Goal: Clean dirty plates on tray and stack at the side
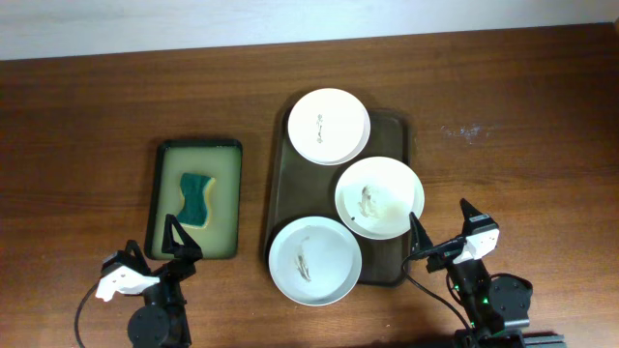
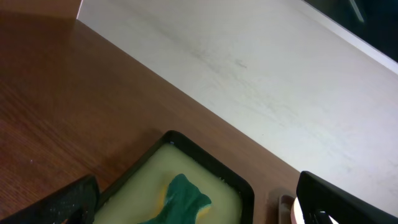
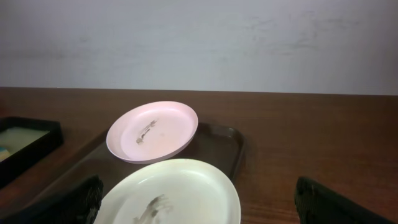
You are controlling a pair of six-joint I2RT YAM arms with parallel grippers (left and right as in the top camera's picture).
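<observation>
Plates [image 1: 329,126], overhead: three, all smeared, on the tray [image 1: 280,188] mid-worktop [image 1: 522,106]. Left tool [image 1: 148,237] and right tool [image 1: 442,220] both released, holding nothing. Left wrist: sponge [image 2: 183,196] sits in small tray [image 2: 211,163], fingers spread. Right wrist: two plates on tray, fingers spread.

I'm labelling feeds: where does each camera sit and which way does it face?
Overhead: above the table, looking down on brown tray, plates, sponge tray; left gripper and right gripper at bottom.
Left wrist: low, facing sponge and wall; own fingers in corners.
Right wrist: low, facing two plates; own fingers in corners.
Shared: overhead and left wrist both show the sponge.
</observation>
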